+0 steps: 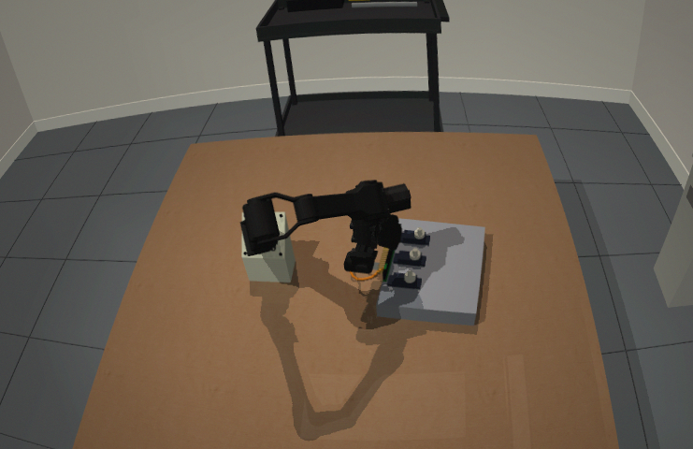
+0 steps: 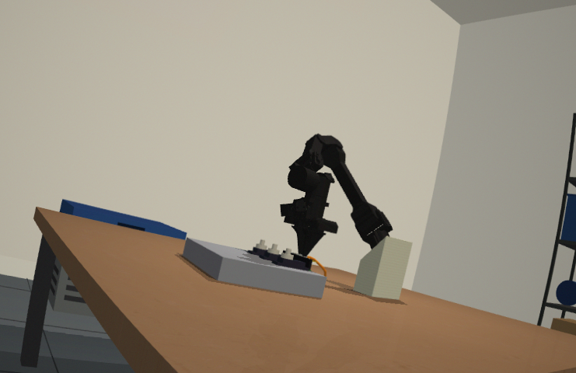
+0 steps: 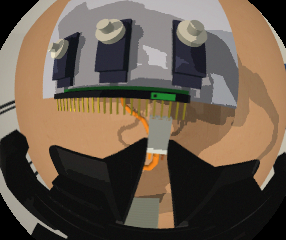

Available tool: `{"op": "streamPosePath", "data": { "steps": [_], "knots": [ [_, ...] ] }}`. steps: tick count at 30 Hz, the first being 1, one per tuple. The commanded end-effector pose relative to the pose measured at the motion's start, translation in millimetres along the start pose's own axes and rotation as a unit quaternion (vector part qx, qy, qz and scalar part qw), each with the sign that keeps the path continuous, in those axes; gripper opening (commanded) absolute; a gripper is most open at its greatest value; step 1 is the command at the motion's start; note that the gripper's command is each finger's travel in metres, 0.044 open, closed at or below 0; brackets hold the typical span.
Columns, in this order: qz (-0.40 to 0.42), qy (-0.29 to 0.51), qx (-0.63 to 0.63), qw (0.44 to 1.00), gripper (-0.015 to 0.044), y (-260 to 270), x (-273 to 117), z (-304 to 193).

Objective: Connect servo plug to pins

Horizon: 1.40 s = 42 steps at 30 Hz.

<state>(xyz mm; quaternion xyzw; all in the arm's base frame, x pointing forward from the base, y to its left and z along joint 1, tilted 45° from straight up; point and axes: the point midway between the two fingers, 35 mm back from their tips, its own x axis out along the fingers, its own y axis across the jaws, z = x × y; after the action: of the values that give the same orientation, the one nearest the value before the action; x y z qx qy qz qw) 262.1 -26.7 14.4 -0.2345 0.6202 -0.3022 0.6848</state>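
My gripper point(image 3: 157, 143) point(image 2: 303, 254) is shut on the light grey plug point(image 3: 159, 131), gripping its rear end. The plug's front end points at the row of gold pins point(image 3: 85, 105) point(image 1: 384, 257) and lies at the tips of the pins below the green band point(image 3: 162, 96). I cannot tell whether it touches them or sits level with them. The dot and the plug's holes are too small to make out. The orange wire point(image 3: 151, 163) point(image 1: 364, 278) point(image 2: 322, 265) loops from the plug's rear. The grey holder point(image 3: 153, 70) point(image 1: 447, 285) point(image 2: 262, 273) carries three dark servos with white horns.
The pale arm base block point(image 1: 268, 270) point(image 2: 387, 272) stands on the brown table point(image 1: 198, 370) point(image 2: 297, 334), left of the holder in the top view. A blue tray point(image 2: 120, 218) shows beyond the table's edge in the exterior view. A black cart point(image 1: 352, 26) stands behind the table.
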Motion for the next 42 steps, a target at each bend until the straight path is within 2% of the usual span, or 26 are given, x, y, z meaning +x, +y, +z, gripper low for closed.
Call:
{"op": "streamPosePath", "data": {
  "steps": [1,24,33,40,42],
  "knots": [
    [-0.002,0.0,-0.002,1.0,0.0,-0.8,-0.2,3.2],
    [-0.002,-0.001,-0.001,1.0,0.0,-3.2,-1.1,18.0],
    [-0.002,-0.001,-0.001,1.0,0.0236,-0.4,-0.7,14.6],
    [0.0,0.0,-0.002,1.0,0.042,0.2,-58.5,14.4],
    [0.0,0.0,-0.002,1.0,0.044,0.2,-58.5,14.4]
  ]
}}
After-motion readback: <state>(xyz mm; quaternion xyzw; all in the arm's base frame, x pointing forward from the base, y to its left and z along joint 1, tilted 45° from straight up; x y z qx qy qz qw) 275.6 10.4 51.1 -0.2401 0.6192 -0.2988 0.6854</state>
